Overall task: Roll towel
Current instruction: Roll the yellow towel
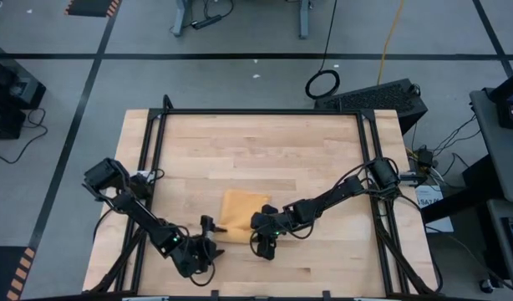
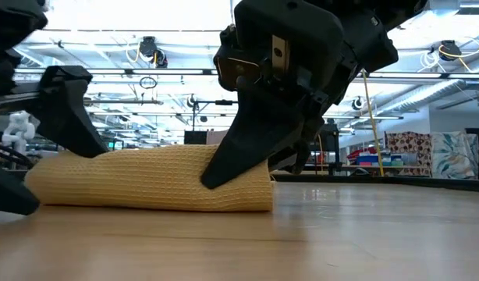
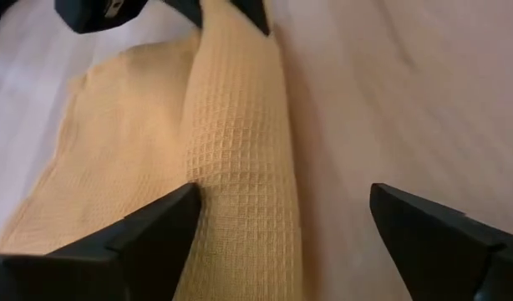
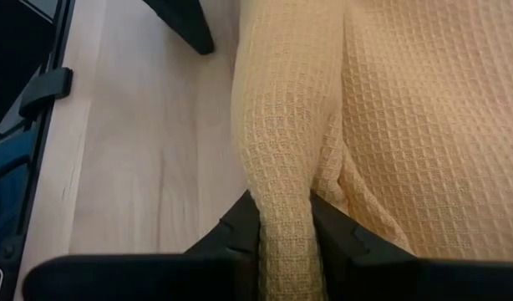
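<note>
The mustard-yellow towel (image 1: 242, 211) lies on the wooden table, partly rolled. Its rolled part (image 2: 146, 178) runs along the near side, and the flat rest (image 4: 440, 117) spreads out toward the far edge. My right gripper (image 1: 266, 241) is shut on the roll's right end. My left gripper (image 1: 210, 235) stands open at the roll's left end. One of its fingers (image 3: 160, 226) is over the flat cloth beside the roll, and the other finger (image 3: 424, 230) is over bare wood on the near side. My right gripper pinches the right end of the towel's rolled part (image 4: 283, 196) between its two fingers, which lie across the roll and slant down from the near right. The roll rests on the table. My left gripper's finger (image 3: 177, 209) is close against the roll's side; whether it touches, I cannot tell.
A black metal frame (image 1: 265, 112) runs around the tabletop. Bare wood (image 1: 256, 150) stretches from the towel to the far edge, and there is a narrower strip of it (image 1: 323, 267) on the near side. Cables hang at the table's right edge (image 1: 424, 163).
</note>
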Controlling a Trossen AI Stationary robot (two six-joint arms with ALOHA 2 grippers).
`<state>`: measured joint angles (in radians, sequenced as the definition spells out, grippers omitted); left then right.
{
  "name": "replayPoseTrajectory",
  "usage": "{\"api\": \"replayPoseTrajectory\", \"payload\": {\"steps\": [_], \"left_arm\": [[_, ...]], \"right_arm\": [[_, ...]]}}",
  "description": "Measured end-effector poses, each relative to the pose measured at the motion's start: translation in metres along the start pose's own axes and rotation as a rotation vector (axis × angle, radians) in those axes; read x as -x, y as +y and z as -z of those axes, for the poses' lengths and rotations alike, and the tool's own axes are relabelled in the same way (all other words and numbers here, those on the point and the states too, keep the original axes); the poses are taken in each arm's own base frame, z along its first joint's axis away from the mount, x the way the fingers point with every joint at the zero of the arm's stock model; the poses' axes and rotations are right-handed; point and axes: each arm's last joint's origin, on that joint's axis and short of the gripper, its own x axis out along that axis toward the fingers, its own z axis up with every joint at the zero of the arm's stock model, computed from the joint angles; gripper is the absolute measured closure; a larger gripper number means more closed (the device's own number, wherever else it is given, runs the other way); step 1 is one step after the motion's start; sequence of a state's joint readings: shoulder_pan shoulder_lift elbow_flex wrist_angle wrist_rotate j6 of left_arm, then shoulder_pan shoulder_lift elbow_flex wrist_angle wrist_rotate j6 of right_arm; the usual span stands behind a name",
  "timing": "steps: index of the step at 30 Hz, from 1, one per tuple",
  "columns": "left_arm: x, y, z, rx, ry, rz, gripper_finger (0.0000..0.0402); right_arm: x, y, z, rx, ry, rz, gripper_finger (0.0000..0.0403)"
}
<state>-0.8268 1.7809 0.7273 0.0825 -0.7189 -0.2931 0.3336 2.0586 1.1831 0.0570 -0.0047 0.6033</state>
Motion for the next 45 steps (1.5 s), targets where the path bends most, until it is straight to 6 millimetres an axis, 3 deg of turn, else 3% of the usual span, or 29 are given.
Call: {"api": "replayPoseTrajectory", "payload": {"steps": [11, 16, 21, 28, 37, 45], "left_arm": [[-0.017, 0.021, -0.002, 0.107, 0.102, 0.042, 0.0065], [-0.025, 0.031, -0.001, 0.141, 0.161, 0.106, 0.0096], [-0.032, 0.041, 0.0, 0.17, 0.199, 0.127, 0.0183], [-0.036, 0.049, -0.001, 0.269, 0.226, 0.148, 0.0349], [-0.022, 0.051, -0.013, 0.491, 0.263, 0.354, 0.0349], [-0.017, 0.048, -0.018, 0.52, 0.277, 0.527, 0.0337]], "right_arm": [[0.0, 0.0, 0.0, -0.009, 0.014, -0.018, 0.0348], [0.0, 0.0, 0.001, 0.017, 0.015, -0.017, 0.0348], [0.004, 0.001, -0.001, 0.062, 0.01, -0.015, 0.0329], [0.025, 0.013, -0.002, 0.159, 0.028, -0.003, 0.0239], [0.039, 0.051, 0.03, 0.343, -0.004, 0.156, 0.0165], [0.03, 0.073, 0.066, 0.122, -0.011, 0.177, 0.0161]]}}
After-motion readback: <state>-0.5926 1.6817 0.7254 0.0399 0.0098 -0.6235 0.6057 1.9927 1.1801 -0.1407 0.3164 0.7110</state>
